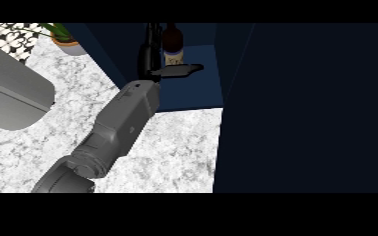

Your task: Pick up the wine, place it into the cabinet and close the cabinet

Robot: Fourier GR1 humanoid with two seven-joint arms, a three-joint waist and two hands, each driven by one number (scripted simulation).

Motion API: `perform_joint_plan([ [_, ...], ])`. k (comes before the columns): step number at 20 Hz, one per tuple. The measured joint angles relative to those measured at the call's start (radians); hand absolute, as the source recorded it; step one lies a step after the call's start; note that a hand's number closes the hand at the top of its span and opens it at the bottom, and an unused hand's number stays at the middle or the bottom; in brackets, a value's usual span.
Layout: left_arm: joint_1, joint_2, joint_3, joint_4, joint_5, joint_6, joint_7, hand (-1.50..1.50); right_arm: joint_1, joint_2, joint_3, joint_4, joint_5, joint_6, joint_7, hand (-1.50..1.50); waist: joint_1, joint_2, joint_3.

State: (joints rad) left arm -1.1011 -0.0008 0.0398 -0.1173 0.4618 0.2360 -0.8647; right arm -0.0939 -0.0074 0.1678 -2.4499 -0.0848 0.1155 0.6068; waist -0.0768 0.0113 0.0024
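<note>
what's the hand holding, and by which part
Cannot tell. The left hand is against the lower left side of the wine bottle inside the cabinet, but the hold is unclear.

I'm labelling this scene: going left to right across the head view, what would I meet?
Grey rounded object → potted plant → left hand → wine bottle → dark cabinet panel.
</note>
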Motion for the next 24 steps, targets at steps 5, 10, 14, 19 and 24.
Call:
perform_joint_plan([
  [5, 0.024, 0.0, -0.042, -0.015, 0.053, -0.016, -0.007, -1.5, -0.003, 0.001, 0.007, 0.009, 0.0, -0.01, -0.004, -1.5, -0.003, -0.005, 0.0],
  [10, 0.071, -0.001, -0.13, -0.08, 0.106, -0.02, 0.004, -1.5, -0.017, -0.001, -0.002, 0.006, 0.003, -0.022, 0.013, -1.5, 0.003, -0.01, -0.001],
  [14, 0.154, 0.006, -0.233, -0.188, 0.176, 0.011, 0.018, -1.5, -0.012, -0.008, -0.015, 0.003, 0.003, -0.018, 0.009, -1.5, 0.014, -0.016, -0.001],
  [19, 0.315, 0.003, -0.415, -0.388, 0.267, 0.118, 0.047, -1.5, -0.006, -0.01, -0.018, -0.01, 0.016, -0.031, 0.024, -1.5, 0.034, -0.017, -0.002],
  [24, 0.472, 0.002, -0.584, -0.65, 0.283, 0.271, 0.087, -1.5, 0.012, -0.015, -0.024, -0.016, 0.03, -0.036, 0.021, -1.5, 0.063, -0.019, -0.002],
])
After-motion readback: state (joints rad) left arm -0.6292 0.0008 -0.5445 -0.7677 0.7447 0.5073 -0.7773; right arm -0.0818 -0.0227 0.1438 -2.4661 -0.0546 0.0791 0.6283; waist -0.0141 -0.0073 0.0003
